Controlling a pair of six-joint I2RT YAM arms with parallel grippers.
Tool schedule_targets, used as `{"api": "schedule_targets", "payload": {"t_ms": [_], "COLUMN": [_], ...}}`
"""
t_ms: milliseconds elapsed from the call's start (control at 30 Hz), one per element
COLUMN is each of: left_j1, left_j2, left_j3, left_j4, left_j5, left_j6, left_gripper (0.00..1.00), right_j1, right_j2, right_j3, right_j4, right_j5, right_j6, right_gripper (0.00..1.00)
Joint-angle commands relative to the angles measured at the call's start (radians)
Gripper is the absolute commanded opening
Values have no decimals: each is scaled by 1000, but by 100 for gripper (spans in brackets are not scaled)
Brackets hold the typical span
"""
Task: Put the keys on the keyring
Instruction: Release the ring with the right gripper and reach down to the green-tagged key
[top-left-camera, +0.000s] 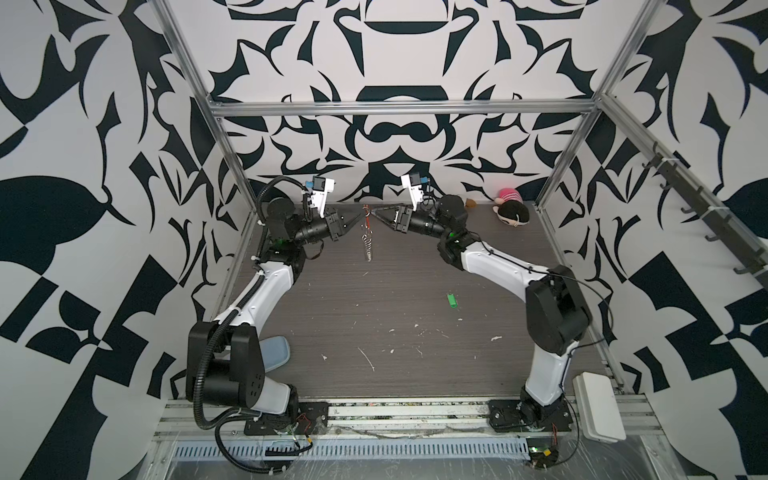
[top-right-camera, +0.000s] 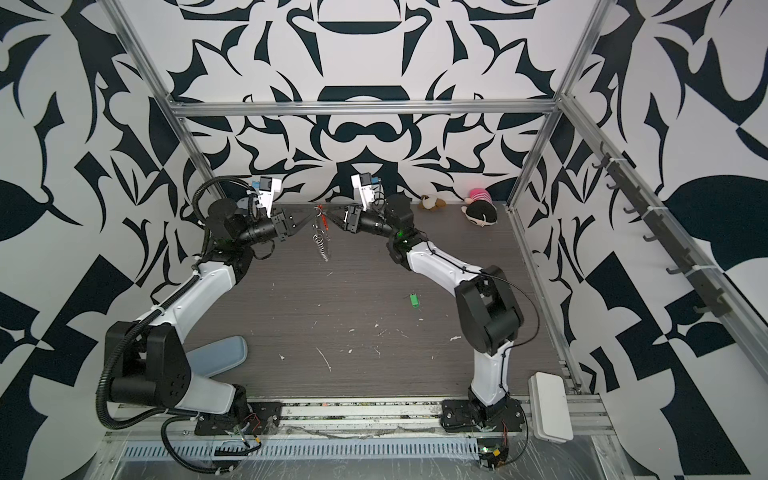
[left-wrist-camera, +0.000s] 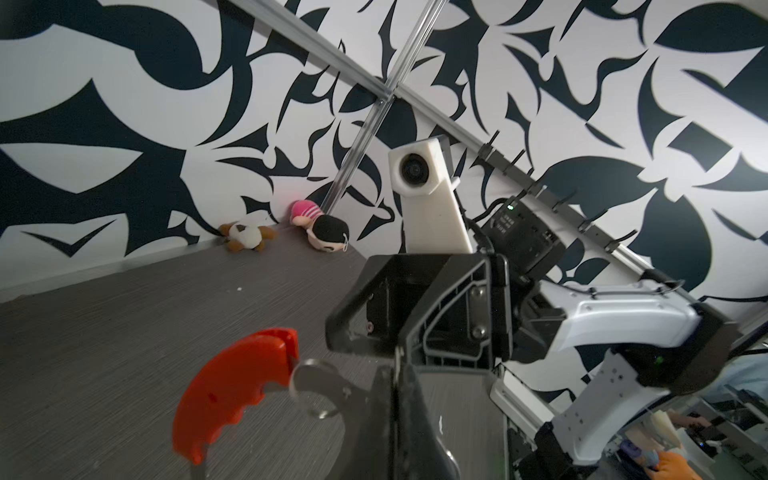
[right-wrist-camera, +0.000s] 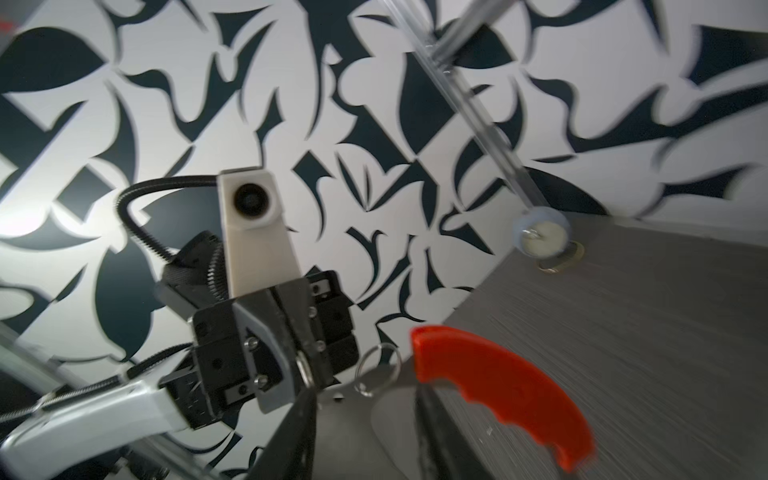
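We find the table (top-left-camera: 374, 316) dark, wood-grained and flecked with white scraps. Both arms rise from the rail (top-left-camera: 415, 411) at its near edge. The left arm (top-left-camera: 266, 291) and the right arm (top-left-camera: 498, 266) reach to the far middle with raised wrists, tips facing each other. A doll (top-left-camera: 513, 210) lies in the far right corner, well apart from the work.

The left gripper (top-left-camera: 358, 219) is clenched on the keyring (top-left-camera: 367, 237). In the right wrist view a small ring (right-wrist-camera: 305, 370) sits pinched at its fingertips. The right gripper (right-wrist-camera: 363, 388) is released, its fingers apart on either side of the loop's top. We cannot tell whether they touch it.

The keyring hangs between the two grippers, edge-on in both top views, with small rings bunched low. That end hangs clear of the table. Its red piece (left-wrist-camera: 232, 395) sits near the top.

The keys (top-left-camera: 451, 300) lie flat on the table, right of centre, near the right arm and well apart from the keyring and both grippers.
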Motion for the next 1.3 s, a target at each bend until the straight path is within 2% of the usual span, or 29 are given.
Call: {"api": "schedule_targets", "payload": {"t_ms": [0,67,133,167,200,300,467,500,567,633,733,833,1267], "left_j1": [-5,-6,-13,-22,-34,-84,-96,-97,-97,-97,-97,-96,-114], "left_j2": [-64,-84,-104,-115,-126,-152,-164,-170,-173,-173,-173,-173,-152], "left_j3": [-38,-58,-75,-88,-102,-159,-189,-195,-206,-210,-212,-215,-191], "left_j4": [-105,-111,-121,-122,-117,-100,-89,-88,-87,-91,-98,-98,-105], "left_j5": [-28,-48,-75,-96,-115,-188,-192,-192,-197,-198,-193,-187,-184], "left_j6": [146,166,181,187,194,232,196,196,203,207,198,187,146], "left_gripper": [0,0,0,0,0,0,0,0,0,0,0,0,0], "right_j1": [-57,-61,-69,-78,-94,-182,-214,-214,-213,-214,-215,-213,-210], "right_j2": [-206,-294,-352,-383,-407,-450,-377,-366,-351,-357,-371,-364,-265], "right_j3": [-95,-151,-204,-232,-256,-289,-303,-313,-355,-405,-463,-495,-515], "right_j4": [-378,-549,-643,-689,-720,-877,-1086,-1096,-1061,-988,-903,-859,-768], "right_j5": [347,672,943,1107,1207,1187,968,923,769,663,570,522,486], "right_j6": [-295,-417,-446,-402,-366,-305,-238,-228,-226,-216,-191,-157,-156], "right_gripper": [72,99,100,100,100,100,98,93,74,60,45,35,25]}}
